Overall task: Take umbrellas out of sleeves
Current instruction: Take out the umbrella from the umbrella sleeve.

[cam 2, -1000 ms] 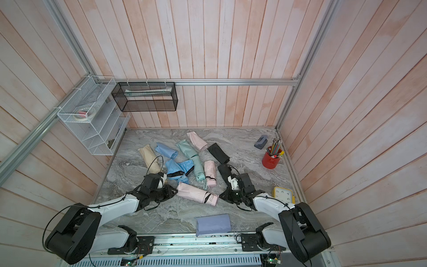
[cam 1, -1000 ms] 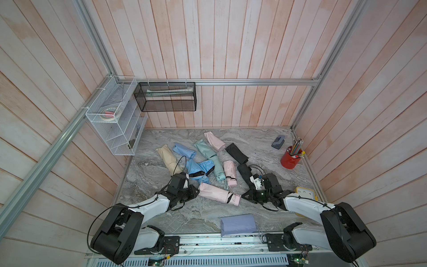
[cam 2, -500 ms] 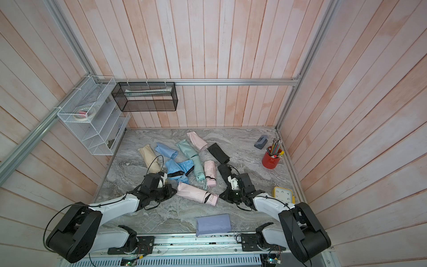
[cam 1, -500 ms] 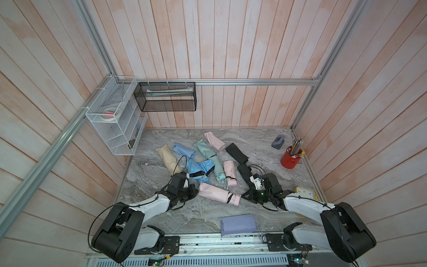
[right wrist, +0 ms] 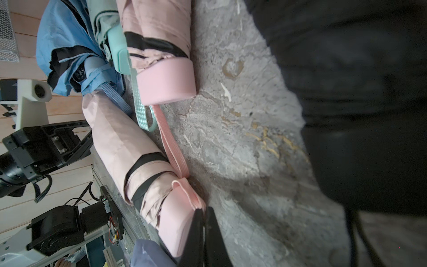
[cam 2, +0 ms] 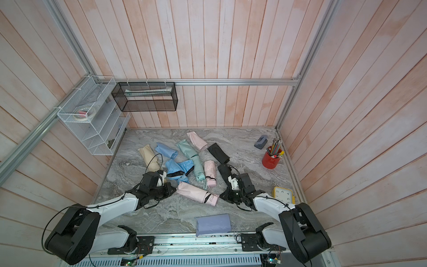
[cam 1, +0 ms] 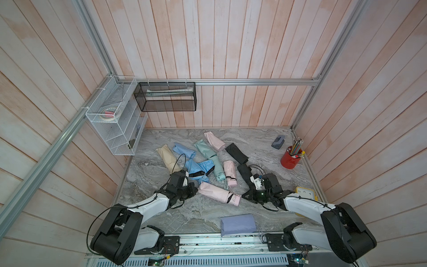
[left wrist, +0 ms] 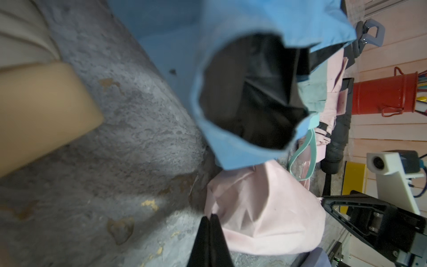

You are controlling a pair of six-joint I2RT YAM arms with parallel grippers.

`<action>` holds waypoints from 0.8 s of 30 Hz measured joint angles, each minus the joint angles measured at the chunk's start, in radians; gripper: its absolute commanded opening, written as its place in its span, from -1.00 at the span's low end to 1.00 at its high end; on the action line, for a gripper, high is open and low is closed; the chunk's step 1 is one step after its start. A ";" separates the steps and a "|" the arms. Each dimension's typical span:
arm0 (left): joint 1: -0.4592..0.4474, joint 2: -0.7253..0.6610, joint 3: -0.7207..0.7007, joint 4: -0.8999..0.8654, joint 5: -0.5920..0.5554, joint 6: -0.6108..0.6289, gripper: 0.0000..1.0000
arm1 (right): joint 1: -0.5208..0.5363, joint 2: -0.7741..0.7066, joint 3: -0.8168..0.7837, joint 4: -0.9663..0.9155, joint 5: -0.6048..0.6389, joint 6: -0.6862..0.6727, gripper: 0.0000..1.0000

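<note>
Bench (cam 1: 261, 148) is grey marble, umbrellas and sleeves spread over the middle. Far left: beige sleeve (cam 1: 166, 157), smooth, lying flat. Next is the light blue sleeve (cam 1: 183, 150). Just nearer the arms is the light blue umbrella (cam 1: 199, 170), loose, fabric flopped open, black lining showing.

Left claw (cam 1: 196, 187) sits low at the closed end of the front pink sleeve (cam 1: 213, 193). Left wrist view: fingers (left wrist: 202, 240) pressed together, tips on the sleeve's corner, fabric looks pinched between them. That sleeve lies slantwise between the two claws. The pink umbrella (cam 1: 235, 201) pokes out of its open end toward the right arm, with a black strap band and pink handle.

Behind it, the mint sleeve (cam 1: 202, 148) and mint umbrella (cam 1: 217, 170) lie end to end; cannot tell if the umbrella is fully out. Then a second pink umbrella (cam 1: 228, 170), bare, and an empty pink sleeve (cam 1: 213, 141) farther back.

Right claw (cam 1: 243, 197) is at the handle end. Right wrist view: fingers (right wrist: 195, 231) together, clamped on the pink wrist cord (right wrist: 189, 194) beside the handle. Black umbrella (cam 1: 246, 172) lies partly under the right wrist, black sleeve (cam 1: 236, 153) behind it. Lavender sleeve (cam 1: 238, 224) lies flat at the front edge.

Far right: yellow clock (cam 1: 305, 193), red pencil cup (cam 1: 290, 159), grey hole punch (cam 1: 278, 142).
</note>
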 measured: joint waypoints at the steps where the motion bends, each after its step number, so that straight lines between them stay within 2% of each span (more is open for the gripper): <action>1: 0.000 -0.001 0.001 -0.003 0.000 0.001 -1.00 | 0.000 0.000 0.000 -0.001 0.001 -0.001 -1.00; 24: 0.016 -0.071 0.001 -0.052 -0.020 0.005 -1.00 | -0.006 -0.021 0.000 -0.025 0.015 -0.020 -1.00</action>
